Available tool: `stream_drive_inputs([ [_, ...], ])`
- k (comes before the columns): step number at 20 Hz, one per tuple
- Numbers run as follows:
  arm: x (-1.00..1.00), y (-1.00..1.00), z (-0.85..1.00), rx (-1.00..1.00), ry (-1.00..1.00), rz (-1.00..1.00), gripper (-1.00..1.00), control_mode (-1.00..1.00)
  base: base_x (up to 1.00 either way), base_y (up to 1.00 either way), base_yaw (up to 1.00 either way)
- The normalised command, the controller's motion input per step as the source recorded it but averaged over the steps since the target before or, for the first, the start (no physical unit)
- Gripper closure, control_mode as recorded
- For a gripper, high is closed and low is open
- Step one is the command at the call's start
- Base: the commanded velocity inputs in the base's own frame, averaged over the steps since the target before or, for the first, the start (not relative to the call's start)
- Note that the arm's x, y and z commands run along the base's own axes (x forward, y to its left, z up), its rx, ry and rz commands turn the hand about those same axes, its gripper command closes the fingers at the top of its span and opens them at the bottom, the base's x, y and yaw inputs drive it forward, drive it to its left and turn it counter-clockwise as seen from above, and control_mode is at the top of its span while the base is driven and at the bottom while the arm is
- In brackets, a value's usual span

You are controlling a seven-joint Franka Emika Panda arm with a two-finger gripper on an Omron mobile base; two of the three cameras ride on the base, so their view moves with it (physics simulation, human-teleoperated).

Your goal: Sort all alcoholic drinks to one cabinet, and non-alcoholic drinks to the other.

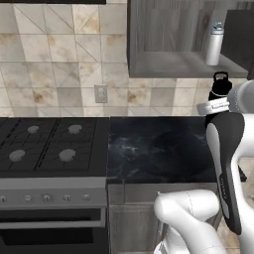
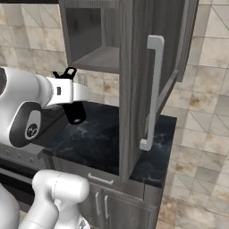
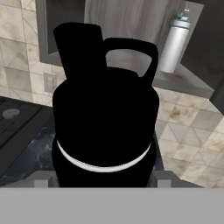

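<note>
Overhead, the open cabinet [image 1: 173, 62] already shelves the white bottle [image 1: 215, 43]. Below its shelf, above the table [image 1: 158, 149], the gripper [image 3: 103, 183] is clamped on the black bottle [image 3: 105, 127]; lifting carelessly could knock its handle against the shelf edge.

Raised above the counter height, forearm bent up and hand reaching forward toward the far right. Gripper [image 2: 75, 107] closed on the black bottle [image 3: 105, 127] with a white band, held upright, fingertips [image 3: 41, 183] pressed against its lower sides.
</note>
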Motion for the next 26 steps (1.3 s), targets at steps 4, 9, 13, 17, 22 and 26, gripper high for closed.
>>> stream_drive_inputs([
  [4, 0.0, 0.0, 0.0, 0.0, 0.0, 0.0, 1.0, 1.0, 0.28, -0.2, -0.02],
  [9, 0.0, 0.0, 0.0, 0.0, 0.0, 0.0, 1.0, 1.0, 0.29, -0.2, -0.02],
  [13, 0.0, 0.0, 0.0, 0.0, 0.0, 0.0, 1.0, 1.0, 0.32, -0.19, -0.02],
  [17, 0.0, 0.0, 0.0, 0.0, 0.0, 0.0, 1.0, 1.0, 0.32, -0.18, -0.01],
  [22, 0.0, 0.0, 0.0, 0.0, 0.0, 0.0, 1.0, 1.0, 0.3, -0.18, -0.02],
  [26, 0.0, 0.0, 0.0, 0.0, 0.0, 0.0, 1.0, 1.0, 0.28, -0.19, -0.02],
])
